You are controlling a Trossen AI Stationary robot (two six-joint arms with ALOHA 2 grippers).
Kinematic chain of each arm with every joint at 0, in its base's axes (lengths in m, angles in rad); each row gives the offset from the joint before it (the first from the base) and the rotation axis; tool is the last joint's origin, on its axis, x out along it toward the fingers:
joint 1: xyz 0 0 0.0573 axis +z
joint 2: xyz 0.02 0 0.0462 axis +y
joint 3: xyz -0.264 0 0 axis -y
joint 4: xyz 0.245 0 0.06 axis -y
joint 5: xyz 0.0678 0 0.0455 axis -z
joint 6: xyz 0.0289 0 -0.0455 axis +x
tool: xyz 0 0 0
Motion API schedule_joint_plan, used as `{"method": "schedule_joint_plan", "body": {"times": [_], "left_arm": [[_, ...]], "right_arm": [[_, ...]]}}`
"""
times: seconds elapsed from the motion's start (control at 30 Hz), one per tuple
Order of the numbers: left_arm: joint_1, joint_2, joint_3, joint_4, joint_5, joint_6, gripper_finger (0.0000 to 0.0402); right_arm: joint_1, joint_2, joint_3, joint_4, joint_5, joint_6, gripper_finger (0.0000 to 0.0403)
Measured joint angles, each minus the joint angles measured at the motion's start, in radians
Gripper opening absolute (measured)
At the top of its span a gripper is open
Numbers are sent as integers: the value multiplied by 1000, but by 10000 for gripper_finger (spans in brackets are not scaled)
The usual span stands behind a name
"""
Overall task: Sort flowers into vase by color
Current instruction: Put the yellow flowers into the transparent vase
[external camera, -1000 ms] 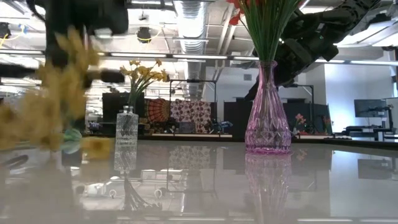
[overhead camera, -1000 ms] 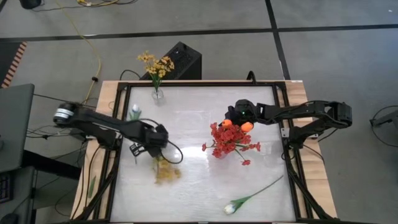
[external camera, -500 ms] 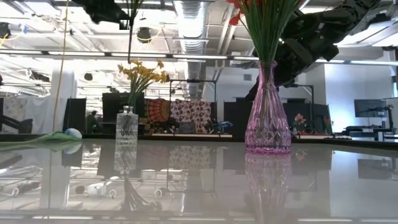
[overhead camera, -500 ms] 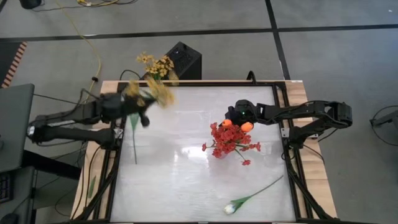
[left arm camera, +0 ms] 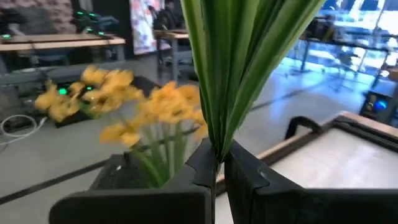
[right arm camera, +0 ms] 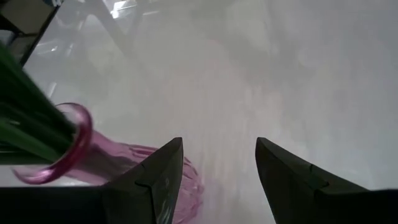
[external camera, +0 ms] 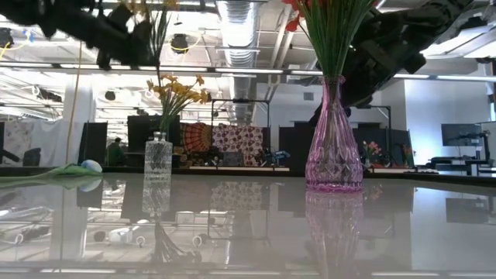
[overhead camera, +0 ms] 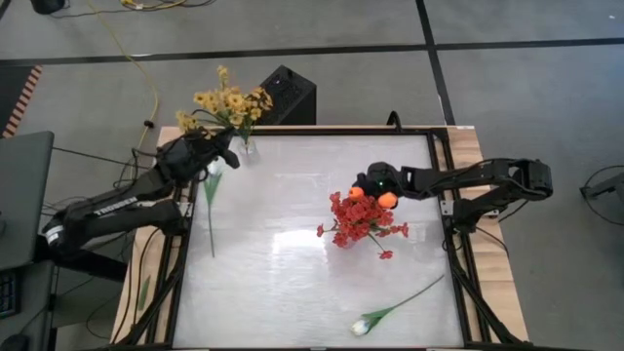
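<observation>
Red sprays (overhead camera: 359, 226), orange tulips (overhead camera: 387, 199) already in pink vase (external camera: 334, 147). Left gripper (overhead camera: 216, 154) clamped on yellow spray (overhead camera: 187, 121) near clear vase (external camera: 157, 161). Right gripper (overhead camera: 370, 181) open, empty. White tulip (overhead camera: 362, 327) left lying on table (overhead camera: 292, 283).

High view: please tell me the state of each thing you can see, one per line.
Left pincer: shut on yellow spray, raised by clear vase.
Right pincer: open, beside pink vase.
Yellow spray: held.
Clear vase: upright, holds yellow flowers.
Pink vase: upright, holds red sprays.
White tulip: lying on table.
</observation>
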Motion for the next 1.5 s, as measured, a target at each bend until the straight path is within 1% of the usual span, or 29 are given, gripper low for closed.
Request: {"method": "schedule_joint_plan", "body": {"times": [0.1,0.2,0.3,0.4,0.57,0.67,0.77,0.93,1.0,1.5], "left_arm": [[49,-1,-95,131,4,-28,2],[79,1,-175,212,12,-59,2],[96,1,-224,285,19,-76,2],[104,2,-253,319,18,-80,2],[117,3,-255,301,14,-83,2],[124,27,-255,303,13,-95,2],[126,83,-255,322,20,-116,2],[126,193,-255,440,24,-105,2],[126,225,-255,459,23,-105,2],[127,364,-255,403,3,-135,2]], "right_arm": [[11,0,0,-2,0,0,228],[15,0,0,-11,1,-1,228],[10,0,0,-17,12,-1,228],[1,0,0,-21,28,-1,228],[-9,0,0,-21,29,-1,228],[-9,0,0,-20,30,-3,228],[-9,0,0,-21,30,-2,228],[-9,0,0,-21,30,0,228],[-6,0,0,-22,30,7,228],[-15,0,0,-25,28,-1,228]]}}
